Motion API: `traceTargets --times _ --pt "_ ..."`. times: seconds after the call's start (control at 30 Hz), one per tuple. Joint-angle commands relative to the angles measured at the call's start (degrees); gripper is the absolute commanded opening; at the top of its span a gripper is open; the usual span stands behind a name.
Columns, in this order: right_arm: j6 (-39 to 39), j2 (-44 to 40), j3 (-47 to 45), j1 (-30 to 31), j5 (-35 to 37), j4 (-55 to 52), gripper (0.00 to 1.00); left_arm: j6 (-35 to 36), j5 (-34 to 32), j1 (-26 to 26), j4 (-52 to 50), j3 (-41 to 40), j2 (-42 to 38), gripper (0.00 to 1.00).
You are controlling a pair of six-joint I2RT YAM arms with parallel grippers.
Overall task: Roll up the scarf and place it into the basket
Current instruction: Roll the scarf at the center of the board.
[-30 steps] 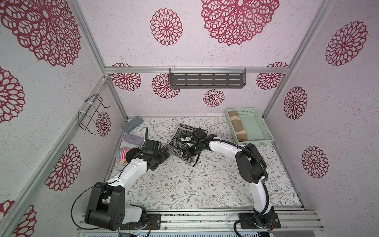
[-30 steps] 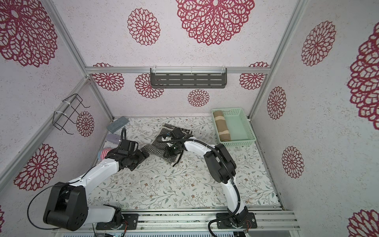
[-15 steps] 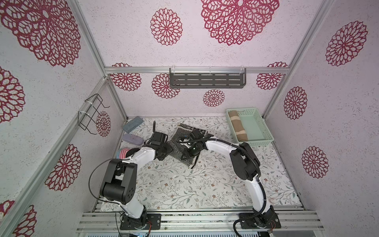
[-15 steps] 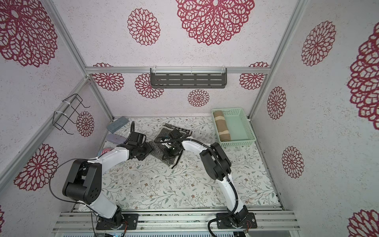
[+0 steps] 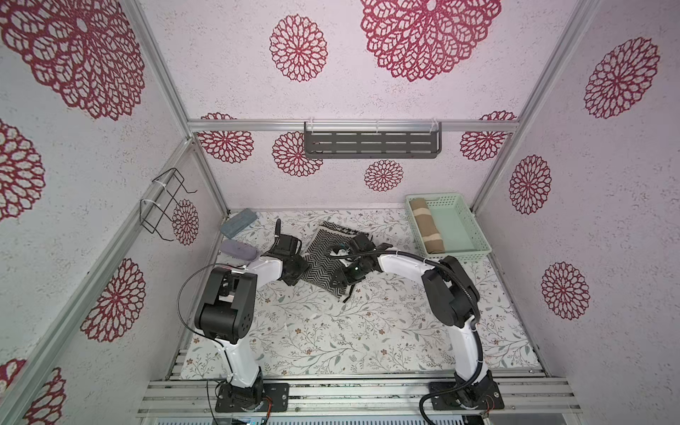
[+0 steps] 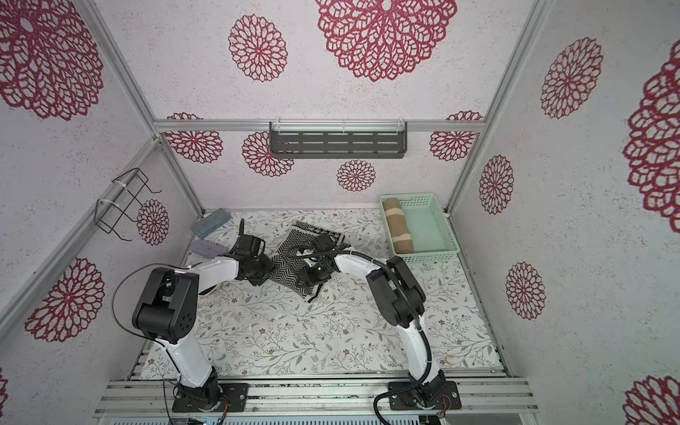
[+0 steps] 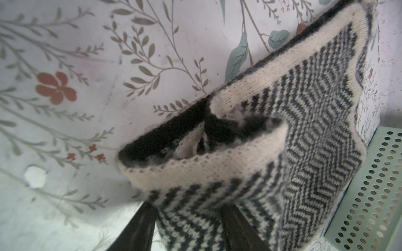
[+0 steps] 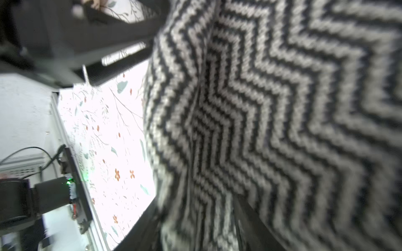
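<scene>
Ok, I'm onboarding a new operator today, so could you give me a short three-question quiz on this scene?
1. True or false: the zigzag scarf already lies in the green basket.
2. What lies in the basket? A) a tan roll B) a mug C) nothing
3. Fill in: the grey shelf hangs on the ____ wall.
Key: 1 false; 2 A; 3 back.
</scene>
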Motion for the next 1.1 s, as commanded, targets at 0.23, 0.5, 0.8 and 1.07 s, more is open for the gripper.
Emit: traceTargets --times 0.23,0.5,0.8,1.07 --pt "-12.69 -11.81 -15.72 14.72 37.98 16.74 0.62 -0.82 0.27 0.5 -0.82 1.26 -0.45 0.51" --pt "-17.1 -6.93 -15.96 17.35 47.39 20.24 0.61 -0.64 0.79 0.65 -1.07 1.0 -0.92 0.51" --pt "-18.73 -6.95 -11.37 14.28 33.82 14.89 0.07 0.56 0.76 1.01 -2.83 -0.09 -6.27 0.52" --pt "-13.06 1.9 4.87 4.76 6.55 -5.61 0.02 3.54 -1.12 1.11 -8.45 -0.94 -13.89 0.54"
